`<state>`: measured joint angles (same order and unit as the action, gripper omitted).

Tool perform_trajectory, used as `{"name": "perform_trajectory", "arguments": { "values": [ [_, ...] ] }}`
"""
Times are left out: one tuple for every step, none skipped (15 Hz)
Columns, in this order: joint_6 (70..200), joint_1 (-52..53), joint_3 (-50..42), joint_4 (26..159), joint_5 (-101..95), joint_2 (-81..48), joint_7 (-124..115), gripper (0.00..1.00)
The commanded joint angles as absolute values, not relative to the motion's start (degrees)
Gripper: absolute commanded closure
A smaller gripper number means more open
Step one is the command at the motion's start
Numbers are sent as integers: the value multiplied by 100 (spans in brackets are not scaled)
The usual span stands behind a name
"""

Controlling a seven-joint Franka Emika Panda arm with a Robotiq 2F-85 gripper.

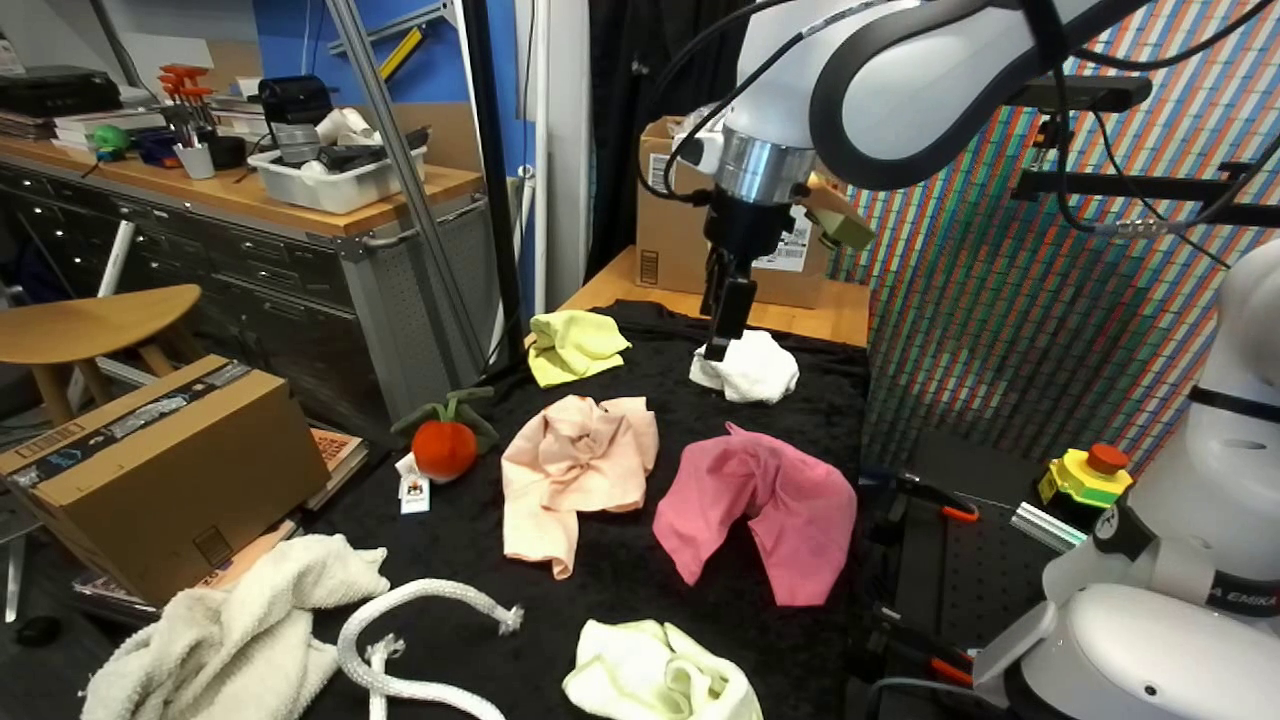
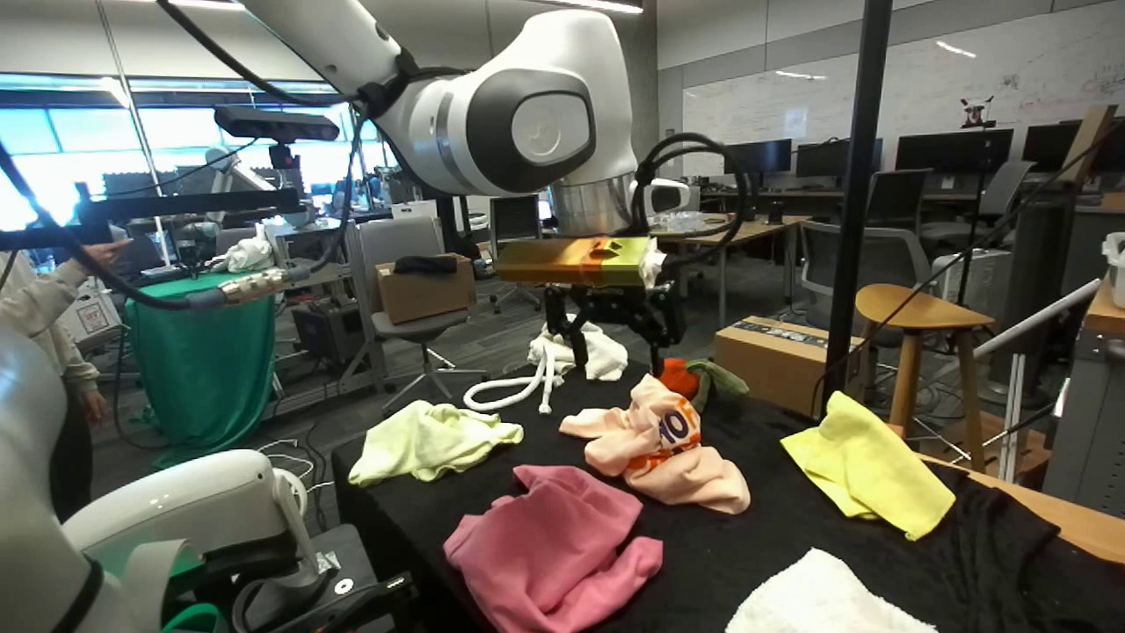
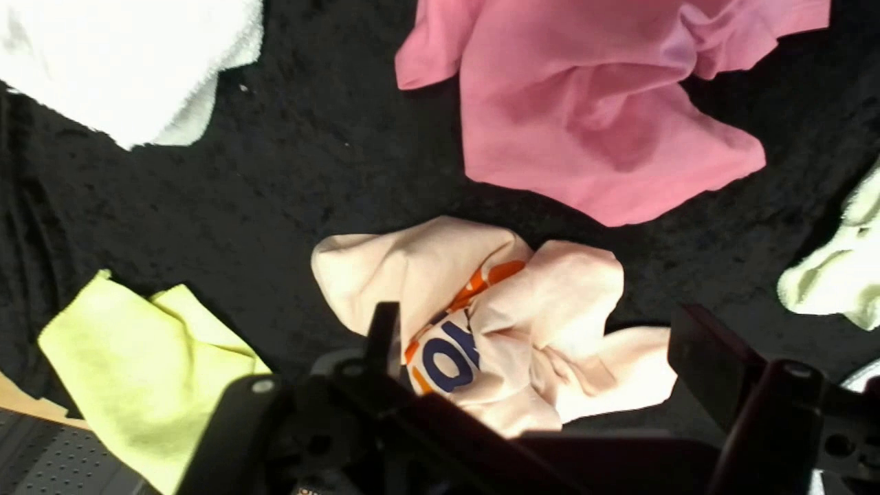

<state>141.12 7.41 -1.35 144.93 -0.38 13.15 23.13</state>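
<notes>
Clearly, the black two-fingered gripper stands wide open with nothing between its fingers, hanging above the cloths and seeming to touch none. Nearest to it, in the wrist view, lies the crumpled peach fabric with orange and navy lettering, heaped on the black crushed-velvet cover. A grip here would do best, I judge, on the raised, gathered fold near the middle of the heap, one finger to each side; the flatter outer flaps look likelier to slip out. A slow, straight descent seems wise, without pressing hard, since the loose cover could get pinched along with the peach layers. Just above in the wrist view, near but apart, lies the limp rose-pink cloth, so drifting that way risks catching its corner. To the left lies the folded yellow-green cloth, with the fuzzy white towel above it; to the right, the pale green cloth. Farther out, an exterior view shows the round red plush tomato with green leaves and the thick white braided rope, both worth keeping clear of.
</notes>
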Motion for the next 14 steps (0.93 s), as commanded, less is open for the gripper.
{"name": "perform_trajectory", "arguments": {
  "values": [
    [14308, 892, 122, 14192, 58, 857, 2301, 0],
    [14303, 924, 190, 14149, 56, 811, 2315, 0],
    [14321, 953, 279, 14092, 28, 709, 2283, 0],
    [14305, 988, 362, 14037, 20, 642, 2289, 0],
    [14320, 1018, 454, 13979, -14, 549, 2263, 0],
    [14328, 1051, 551, 13904, -65, 434, 2222, 0],
    [14309, 1081, 639, 13822, -103, 332, 2194, 0],
    [14272, 1104, 727, 13738, -157, 235, 2152, 0],
    [14251, 1122, 813, 13638, -237, 113, 2090, 0],
    [14215, 1139, 886, 13538, -275, 14, 2046, 0],
    [14187, 1155, 950, 13431, -290, -90, 2001, 0],
    [14223, 1163, 999, 13326, -325, -230, 1948, 0],
    [14235, 1167, 1038, 13232, -337, -332, 1927, 0],
    [14251, 1168, 1071, 13134, -330, -438, 1907, 0]
  ]
}}
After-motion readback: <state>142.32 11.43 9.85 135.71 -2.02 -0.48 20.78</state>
